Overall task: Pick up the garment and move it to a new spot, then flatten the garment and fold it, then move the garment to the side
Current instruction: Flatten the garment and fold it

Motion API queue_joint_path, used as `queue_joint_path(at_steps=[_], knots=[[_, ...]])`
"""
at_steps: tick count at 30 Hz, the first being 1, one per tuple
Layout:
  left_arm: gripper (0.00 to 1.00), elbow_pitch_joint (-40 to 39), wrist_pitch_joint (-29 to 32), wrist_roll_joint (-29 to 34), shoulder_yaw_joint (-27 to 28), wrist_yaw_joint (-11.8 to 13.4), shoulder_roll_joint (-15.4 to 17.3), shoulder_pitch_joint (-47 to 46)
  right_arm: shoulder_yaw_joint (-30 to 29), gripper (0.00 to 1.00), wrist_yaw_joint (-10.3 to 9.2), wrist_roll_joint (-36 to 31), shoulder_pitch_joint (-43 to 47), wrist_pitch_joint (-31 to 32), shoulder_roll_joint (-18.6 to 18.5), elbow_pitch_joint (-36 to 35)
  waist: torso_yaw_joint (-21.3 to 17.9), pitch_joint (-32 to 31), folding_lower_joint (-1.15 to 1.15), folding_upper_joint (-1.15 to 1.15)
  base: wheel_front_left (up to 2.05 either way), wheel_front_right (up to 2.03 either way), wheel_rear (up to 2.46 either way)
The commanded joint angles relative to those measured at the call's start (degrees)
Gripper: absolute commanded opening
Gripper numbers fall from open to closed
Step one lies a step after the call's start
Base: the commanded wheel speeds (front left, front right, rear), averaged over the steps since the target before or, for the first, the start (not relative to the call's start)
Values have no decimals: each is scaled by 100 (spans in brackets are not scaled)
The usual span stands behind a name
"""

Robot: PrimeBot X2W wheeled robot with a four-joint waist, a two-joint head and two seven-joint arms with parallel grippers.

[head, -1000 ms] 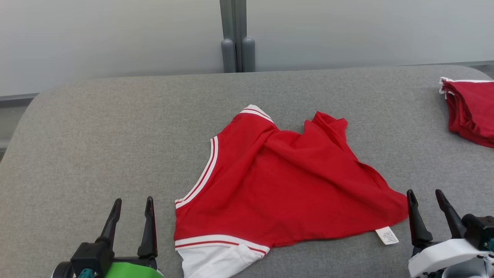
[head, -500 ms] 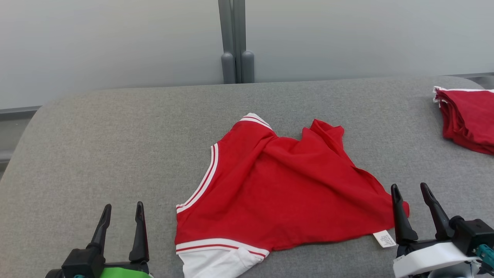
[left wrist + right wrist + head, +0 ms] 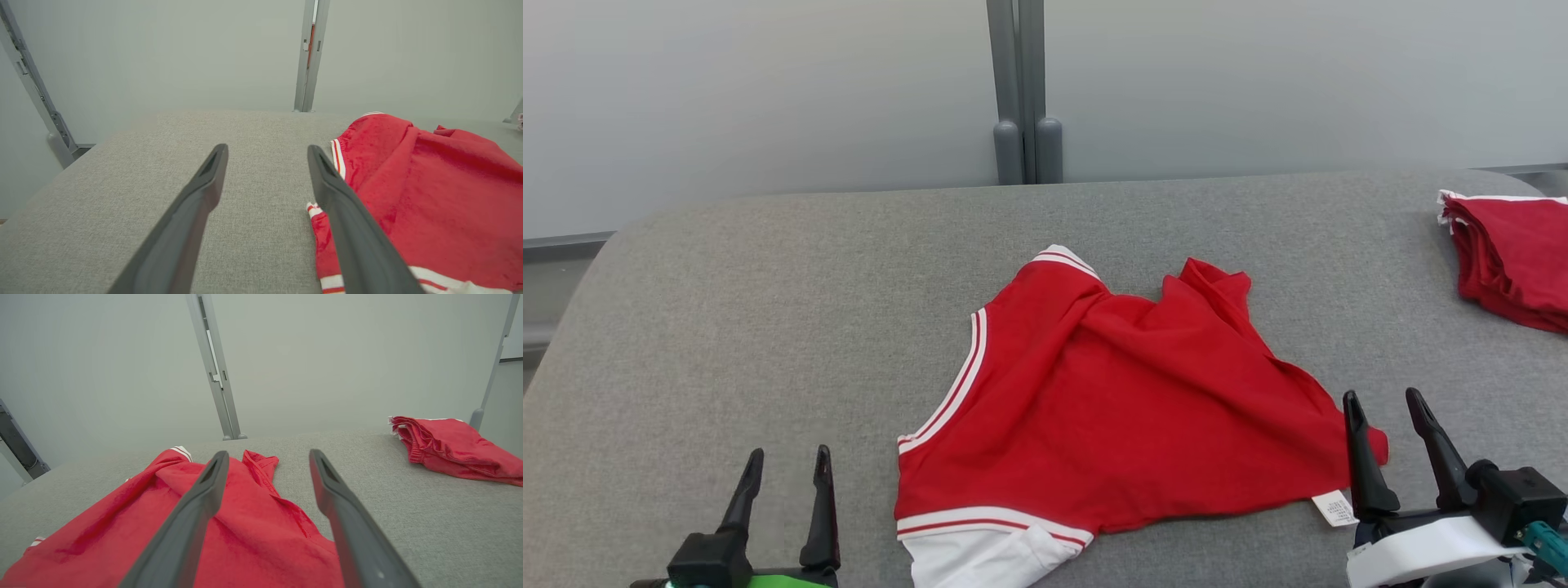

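A red garment (image 3: 1111, 400) with white-striped trim lies rumpled in the middle of the grey padded table (image 3: 768, 310). A white label (image 3: 1336, 508) sticks out at its near right corner. My left gripper (image 3: 786, 461) stands open at the near left, well clear of the cloth. My right gripper (image 3: 1384, 404) stands open at the near right, its inner finger over the garment's right corner. In the left wrist view the garment (image 3: 429, 196) lies just right of the open left gripper (image 3: 267, 149). The right wrist view has the garment (image 3: 204, 522) beneath and left of the open right gripper (image 3: 267, 454).
A folded pile of red clothes (image 3: 1515, 253) rests at the table's far right edge, seen too as the pile (image 3: 453, 447) from the right wrist. A grey post (image 3: 1025, 90) and pale wall panels stand behind the table. The table's left corner is rounded.
The camera tilted, so the whole scene sits lower. My right gripper moved left and forward onto the garment's right corner. My left gripper dropped lower in the picture. The garment lies as before.
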Motion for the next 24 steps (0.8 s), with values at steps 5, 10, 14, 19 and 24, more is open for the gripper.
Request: queue_joint_path(at_steps=[5,10,14,19,24], knots=[[100,429,1,134,-190,-96,133,-421,85,100,-7,7,-48,-21,1,66,-100,70,0,0,0,0,0],[100,994,1,84,-388,-130,238,-913,135,100,-7,-4,-132,-20,-12,142,-256,197,0,0,0,0,0],[100,1555,1,16,-571,-133,312,-1303,153,100,-7,-3,-224,-20,-29,183,-404,376,0,0,0,0,0],[100,2426,3,-142,-927,-137,459,-1760,135,100,-8,-5,-364,-20,-25,234,-580,622,0,0,0,0,0],[100,3239,3,-423,-1272,-138,543,-2098,127,100,-7,-14,-478,-21,-3,272,-693,765,0,0,0,0,0]])
